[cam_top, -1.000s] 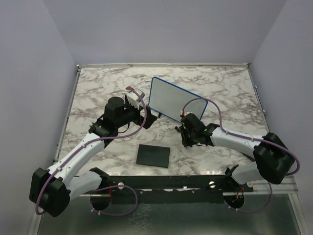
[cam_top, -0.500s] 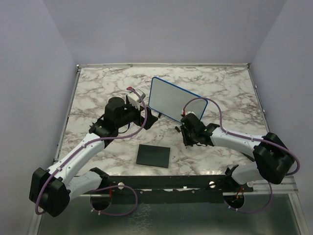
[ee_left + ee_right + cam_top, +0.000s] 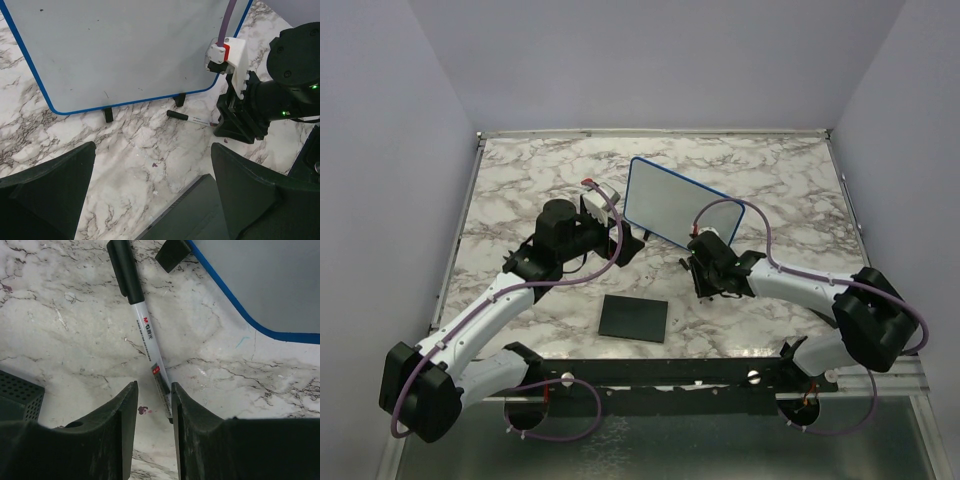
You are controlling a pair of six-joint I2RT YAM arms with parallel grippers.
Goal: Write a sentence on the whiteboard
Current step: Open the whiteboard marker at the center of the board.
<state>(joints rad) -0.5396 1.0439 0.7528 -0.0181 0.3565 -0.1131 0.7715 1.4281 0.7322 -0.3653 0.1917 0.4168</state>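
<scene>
The whiteboard (image 3: pixel 672 203) stands upright on its two black feet at mid-table, and its face is blank in the left wrist view (image 3: pixel 125 45). No sentence shows on it. A black-capped white marker (image 3: pixel 142 322) lies on the marble just in front of the board's foot, and it also shows in the left wrist view (image 3: pixel 192 118). My right gripper (image 3: pixel 153 388) is low over the marker's tail end. Its jaws are narrowly open, with the tail between them and against the right finger (image 3: pixel 200 430). My left gripper (image 3: pixel 152 200) is wide open and empty, left of the board (image 3: pixel 623 240).
A black square pad (image 3: pixel 634 317) lies flat near the front edge, under my left gripper in the left wrist view (image 3: pixel 195 215). The marble table (image 3: pixel 520 180) has a metal rim and grey walls on three sides. The board's blue edge (image 3: pixel 235 305) is right of the marker.
My right gripper has edged slightly forward and left over the marker's tail. The left arm and the board have barely moved.
</scene>
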